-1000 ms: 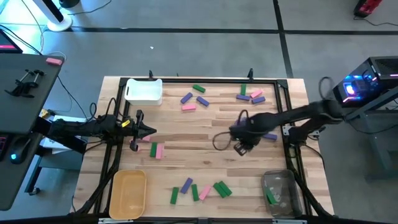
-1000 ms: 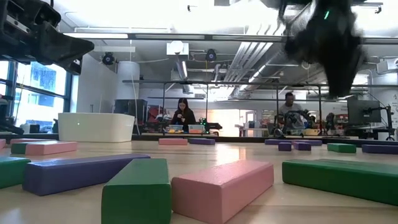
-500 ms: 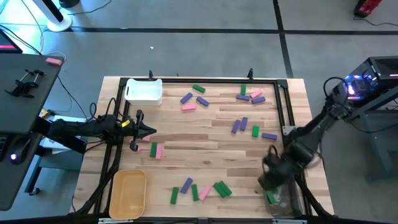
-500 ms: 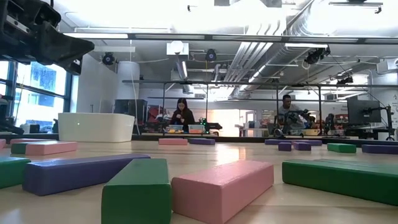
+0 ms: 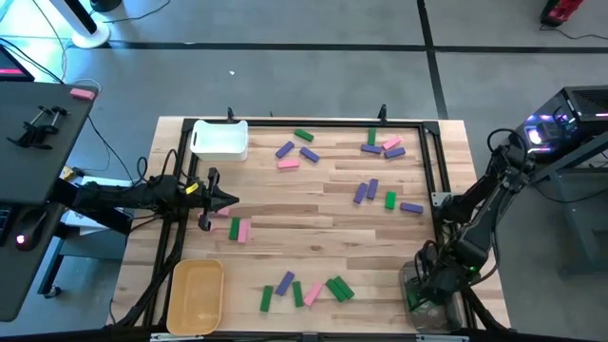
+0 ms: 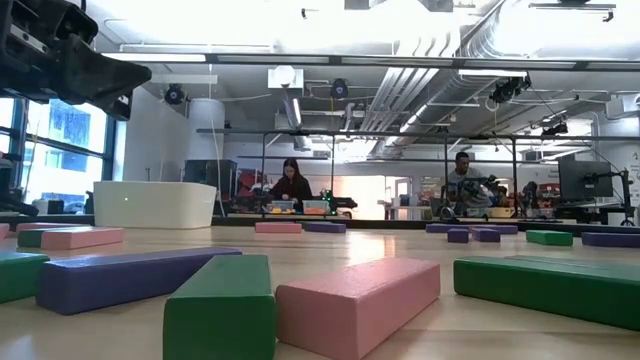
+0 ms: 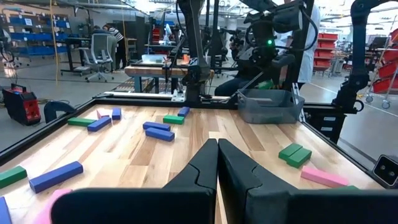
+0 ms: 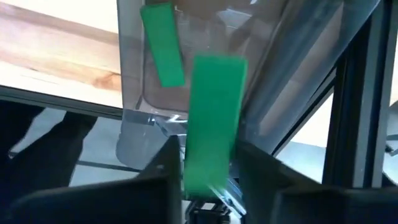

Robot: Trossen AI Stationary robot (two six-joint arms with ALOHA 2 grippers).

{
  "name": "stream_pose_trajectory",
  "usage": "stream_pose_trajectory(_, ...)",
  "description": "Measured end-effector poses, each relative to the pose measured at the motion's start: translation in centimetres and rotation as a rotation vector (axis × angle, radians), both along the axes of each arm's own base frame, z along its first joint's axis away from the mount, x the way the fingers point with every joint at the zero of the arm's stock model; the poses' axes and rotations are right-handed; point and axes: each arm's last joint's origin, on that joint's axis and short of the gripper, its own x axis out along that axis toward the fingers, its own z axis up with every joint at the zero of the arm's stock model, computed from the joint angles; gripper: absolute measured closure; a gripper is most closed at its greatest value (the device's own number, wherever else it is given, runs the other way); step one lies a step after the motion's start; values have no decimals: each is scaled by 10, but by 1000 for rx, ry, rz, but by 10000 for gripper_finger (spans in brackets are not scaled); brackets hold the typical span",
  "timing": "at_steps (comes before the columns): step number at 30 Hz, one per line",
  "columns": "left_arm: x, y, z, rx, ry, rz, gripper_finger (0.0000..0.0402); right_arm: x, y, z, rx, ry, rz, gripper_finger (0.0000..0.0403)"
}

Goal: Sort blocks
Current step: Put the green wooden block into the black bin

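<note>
Green, purple and pink blocks lie flat and scattered on the wooden table (image 5: 313, 204), with clusters at the far side (image 5: 296, 150), the middle (image 5: 372, 193) and the near edge (image 5: 302, 289). My right gripper (image 5: 425, 283) hangs over the clear bin (image 5: 437, 304), letting go of a green block (image 8: 211, 124). Another green block (image 8: 163, 43) lies on the bin's floor. My left gripper (image 5: 228, 201) waits shut at the table's left side, just beyond a pink block (image 5: 205, 221); its fingers (image 7: 217, 162) meet in its wrist view. My right gripper opens to let the green block go from between its two fingers (image 8: 163, 171), coming from above and pointing down into the clear bin. The block lies along the fingers, its free end (image 8: 217, 68) sticking out past them, still clear above the bin's floor.
A white bin (image 5: 219, 139) stands at the far left corner and a yellow bin (image 5: 197, 296) at the near left corner. A dark frame rail (image 5: 442, 204) runs along the table's right side. People sit in the room beyond the table (image 6: 292, 185).
My right arm has swept from the table's middle toward the near right corner and now hangs over the clear bin, letting go of the green block. It has left the low view. The left arm and the other blocks have stayed put.
</note>
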Motion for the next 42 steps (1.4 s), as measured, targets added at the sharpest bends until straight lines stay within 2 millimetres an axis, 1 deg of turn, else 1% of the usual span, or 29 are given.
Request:
stream_pose_trajectory(5,0,0,0,0,1,0,401,3,-2,0,13,-23,44,221)
stream_pose_trajectory(8,0,0,0,0,0,0,401,11,-5,1,27,-69,38,187)
stream_pose_trajectory(10,0,0,0,0,0,0,401,25,-8,3,32,-206,21,176)
stream_pose_trajectory(12,0,0,0,0,0,0,401,44,-16,5,-15,-369,-21,173)
stream_pose_trajectory(14,0,0,0,0,0,0,401,59,-33,4,-104,-430,-80,172)
stream_pose_trajectory(16,0,0,0,0,0,0,401,69,-58,1,-213,-401,-111,172)
stream_pose_trajectory(18,0,0,0,0,0,0,401,72,-88,-3,-352,-298,-124,171)
stream_pose_trajectory(20,0,0,0,0,0,0,401,69,-121,-7,-503,-172,-156,171)
stream_pose_trajectory(22,0,0,0,0,0,0,401,67,-152,-15,-598,-62,-205,171)
stream_pose_trajectory(24,0,0,0,0,0,0,401,66,-178,-30,-626,-7,-260,171)
stream_pose_trajectory(25,0,0,0,0,0,0,401,67,-188,-39,-615,-14,-276,171)
stream_pose_trajectory(28,0,0,0,0,0,0,401,71,-215,-74,-548,-120,-338,171)
stream_pose_trajectory(30,0,0,0,0,0,0,401,67,-230,-92,-527,-165,-392,171)
stream_pose_trajectory(31,0,0,0,0,1,0,401,64,-236,-98,-525,-170,-414,171)
stream_pose_trajectory(34,0,0,0,0,0,0,401,56,-247,-103,-546,-135,-429,171)
stream_pose_trajectory(37,0,0,0,0,0,0,401,53,-253,-101,-583,-96,-407,171)
stream_pose_trajectory(42,0,0,0,0,1,0,401,64,-259,-83,-612,-138,-350,171)
